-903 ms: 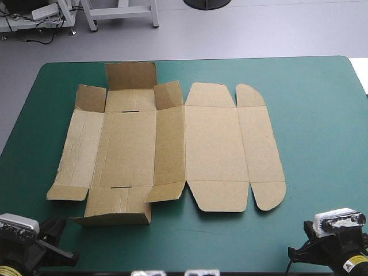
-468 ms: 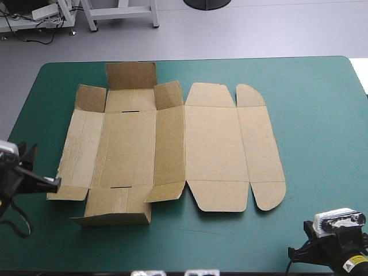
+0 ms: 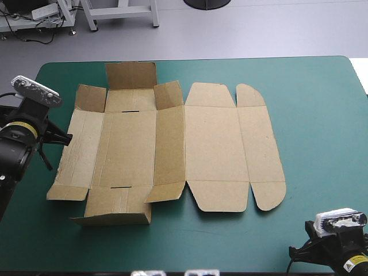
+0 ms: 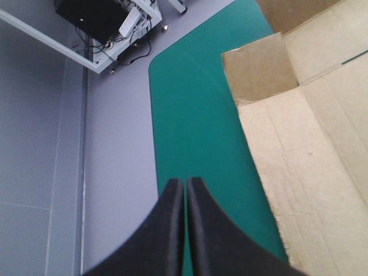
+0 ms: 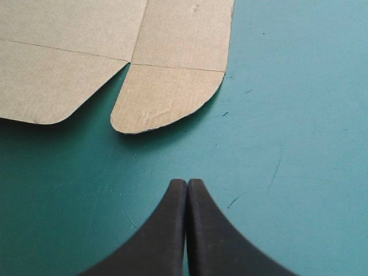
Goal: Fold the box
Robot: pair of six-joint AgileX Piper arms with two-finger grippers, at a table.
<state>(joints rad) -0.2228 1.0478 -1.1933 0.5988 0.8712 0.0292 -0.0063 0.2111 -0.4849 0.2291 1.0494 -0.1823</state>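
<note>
The brown box lies unfolded on the teal-green cover, its left half with small flaps partly raised, its right half flat. My left gripper is shut and hovers just off the box's left panel, near the table's left edge. In the left wrist view its tip is over bare cover, with the box's left panel and a raised corner flap beside it. My right gripper is shut at the near right corner. In its wrist view the tip points at the box's rounded near-right tab, a short gap away.
Bare teal-green cover stretches right of the box and along the near edge. The table's left edge and rounded far-left corner lie close to my left gripper, with grey floor beyond.
My left arm has swung from the near left corner up along the table's left side and now sits beside the box's left panel. The right arm and the box are unmoved.
</note>
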